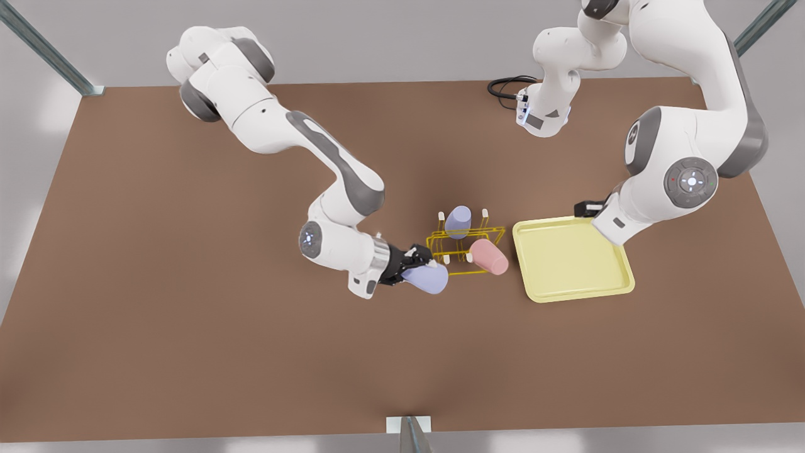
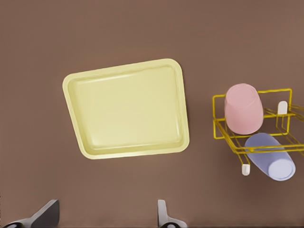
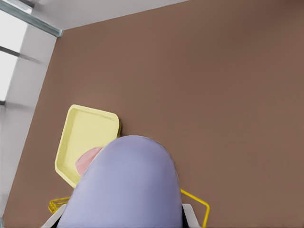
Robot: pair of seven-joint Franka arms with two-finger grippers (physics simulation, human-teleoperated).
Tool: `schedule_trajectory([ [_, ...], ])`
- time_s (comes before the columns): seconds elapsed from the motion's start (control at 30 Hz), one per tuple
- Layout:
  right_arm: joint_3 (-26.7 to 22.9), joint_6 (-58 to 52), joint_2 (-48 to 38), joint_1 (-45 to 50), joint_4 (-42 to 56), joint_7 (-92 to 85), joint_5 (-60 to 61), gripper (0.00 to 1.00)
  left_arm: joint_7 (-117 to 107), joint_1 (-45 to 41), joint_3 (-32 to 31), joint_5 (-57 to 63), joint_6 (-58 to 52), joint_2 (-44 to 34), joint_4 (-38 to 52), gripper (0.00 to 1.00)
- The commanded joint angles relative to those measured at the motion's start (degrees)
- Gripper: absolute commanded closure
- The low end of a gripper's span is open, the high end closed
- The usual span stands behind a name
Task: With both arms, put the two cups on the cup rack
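Observation:
The yellow wire cup rack stands mid-table. A lavender cup sits on a far peg and a salmon pink cup lies tilted on the near side toward the tray. In the left wrist view the pink cup and lavender cup rest on the rack. My right gripper, at the rack's side toward the front view's left, is shut on another lavender cup, which looms close in the right wrist view. My left gripper hangs open high above the tray.
A pale yellow flat tray lies beside the rack toward the front view's right, also seen from both wrists as the tray and the tray. A black cable loops at the table's far edge. Bare brown table surrounds everything.

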Motion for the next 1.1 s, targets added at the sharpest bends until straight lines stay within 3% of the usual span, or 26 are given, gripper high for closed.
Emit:
schedule_trajectory([
  [0.0, 0.0, -3.4, 1.0, 0.4, 1.1, 11.3, -2.0, 0.19, 7.4, 0.0, 0.0, 0.0, -2.0, -0.1, 0.0, 0.00],
  [0.2, 0.2, -10.1, 1.0, 0.4, 1.1, 12.6, -2.0, 0.19, 7.5, 0.0, -0.2, 0.0, -2.5, -0.1, 0.0, 0.00],
  [1.07, 2.2, -10.1, 7.2, 3.0, 5.8, 11.0, -1.6, 0.19, 7.0, -0.4, -2.0, 0.2, -3.6, -0.1, 0.0, 0.00],
])
